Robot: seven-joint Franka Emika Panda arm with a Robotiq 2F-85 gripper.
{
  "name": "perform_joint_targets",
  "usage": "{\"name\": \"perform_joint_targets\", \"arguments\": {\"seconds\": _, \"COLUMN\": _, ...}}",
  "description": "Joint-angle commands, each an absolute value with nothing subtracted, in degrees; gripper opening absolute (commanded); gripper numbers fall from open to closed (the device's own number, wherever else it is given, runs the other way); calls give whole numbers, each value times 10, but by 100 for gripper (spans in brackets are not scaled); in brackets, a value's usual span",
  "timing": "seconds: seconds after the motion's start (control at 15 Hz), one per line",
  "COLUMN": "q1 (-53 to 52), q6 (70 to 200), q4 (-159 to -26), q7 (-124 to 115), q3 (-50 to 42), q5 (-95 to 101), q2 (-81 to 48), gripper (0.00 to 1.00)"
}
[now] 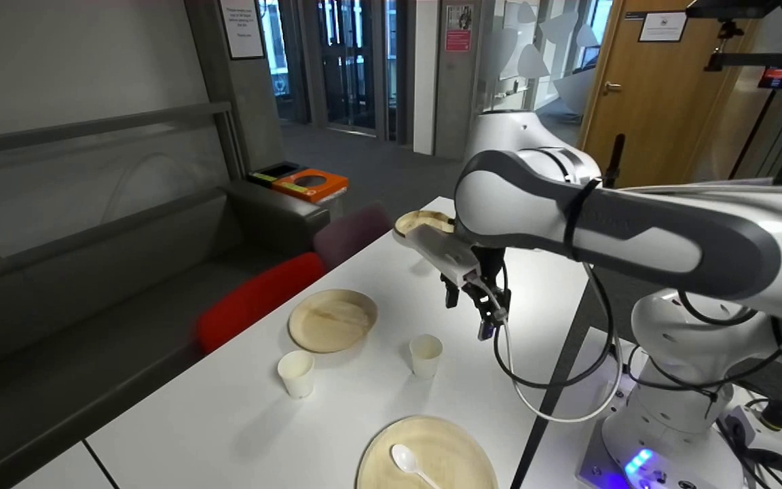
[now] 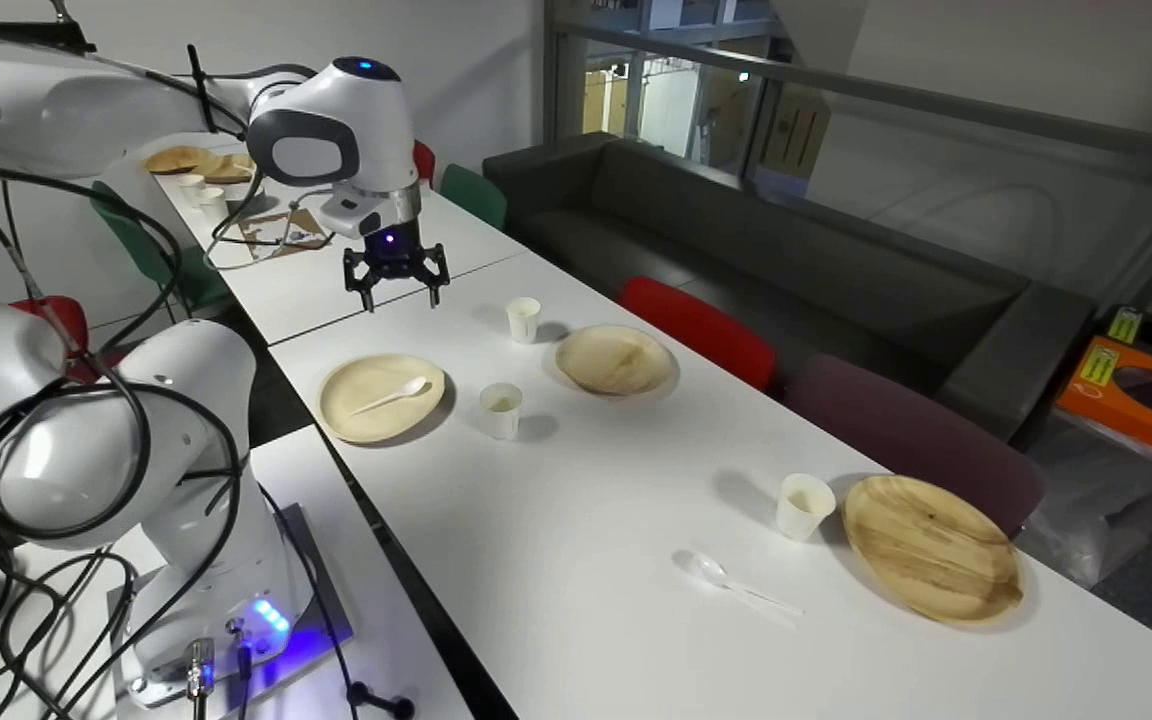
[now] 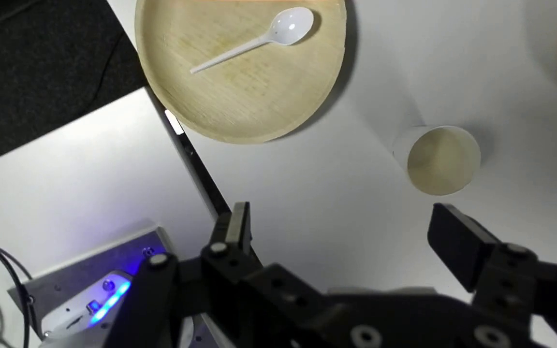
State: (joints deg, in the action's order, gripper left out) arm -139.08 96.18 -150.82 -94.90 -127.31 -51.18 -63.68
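Off-white, round-walled paper-like cup stands upright on the white desk, mouth open and facing up. Interior reads beige-yellow in the wrist view; contents cannot be told. Pale tan, wood-like round plate with a raised rim lies flat, just beside the desk's edge; near the cup, clearly apart from it. Faint yellowish patches on its surface. Glossy white plastic spoon rests wholly within the plate's rim, handle slanting toward the desk's edge, bowl end pointing away from that edge.
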Motion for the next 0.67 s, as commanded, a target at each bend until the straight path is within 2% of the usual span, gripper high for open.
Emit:
{"name": "perform_joint_targets", "arguments": {"seconds": 0.0, "q1": -1354, "q6": 926, "q4": -1469, "q7": -852, "q3": -1237, "q5": -508, "q2": -672, "gripper": 100}}
{"name": "perform_joint_targets", "arguments": {"seconds": 0.6, "q1": -1247, "q6": 957, "q4": -1391, "q7": -547, "q3": -1152, "q5": -537, "q2": -642, "gripper": 100}}
